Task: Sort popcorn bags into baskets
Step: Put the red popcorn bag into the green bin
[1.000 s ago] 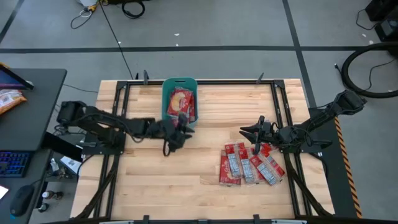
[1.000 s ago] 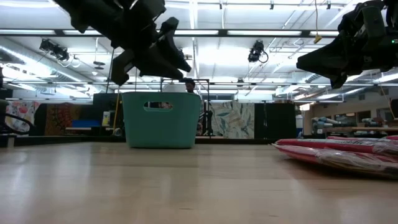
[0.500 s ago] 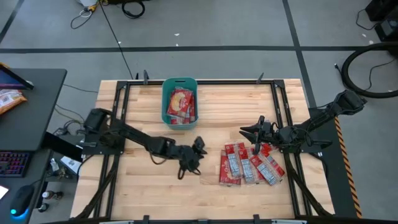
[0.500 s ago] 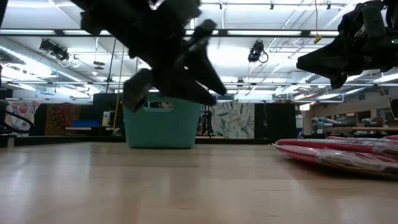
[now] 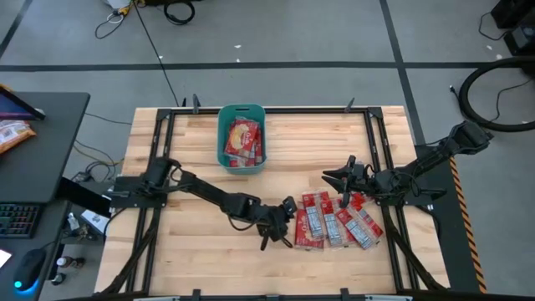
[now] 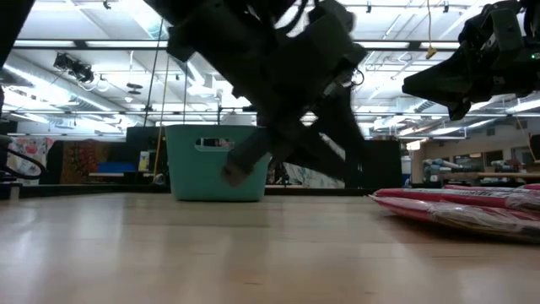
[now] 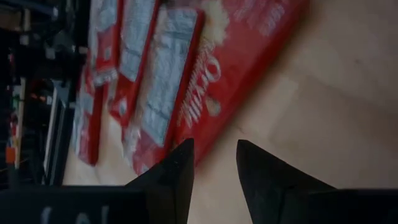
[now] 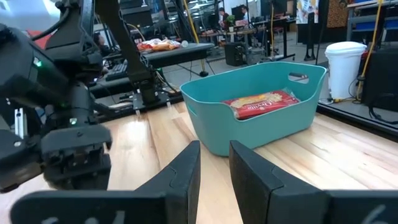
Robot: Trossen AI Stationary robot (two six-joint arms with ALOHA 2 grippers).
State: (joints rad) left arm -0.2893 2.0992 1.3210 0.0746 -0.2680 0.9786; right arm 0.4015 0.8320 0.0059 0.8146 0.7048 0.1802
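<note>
Several red popcorn bags [image 5: 334, 221] lie flat side by side on the right half of the table, also seen in the low view [image 6: 472, 207] and the left wrist view [image 7: 249, 50]. The teal basket [image 5: 242, 109] stands near the far edge with red bags [image 5: 242, 139] lying in it; the right wrist view shows its wall [image 8: 249, 127] and a bag inside [image 8: 261, 102]. My left gripper [image 5: 282, 224] is open, low over the wood, its fingers [image 7: 180, 162] just short of the leftmost bag's edge. My right gripper [image 5: 334, 177] is open and hovers above the row's far end.
Black metal rails [image 5: 159, 167] frame the table on the left, right and far sides. A desk with a keyboard and an orange snack packet [image 5: 12, 134] stands off the left edge. Bare wood lies between the basket and the row of bags.
My left arm has swung from beside the basket toward the near right, stretching out and dropping low until its gripper reached the left end of the bag row. The bags and the basket have not moved.
</note>
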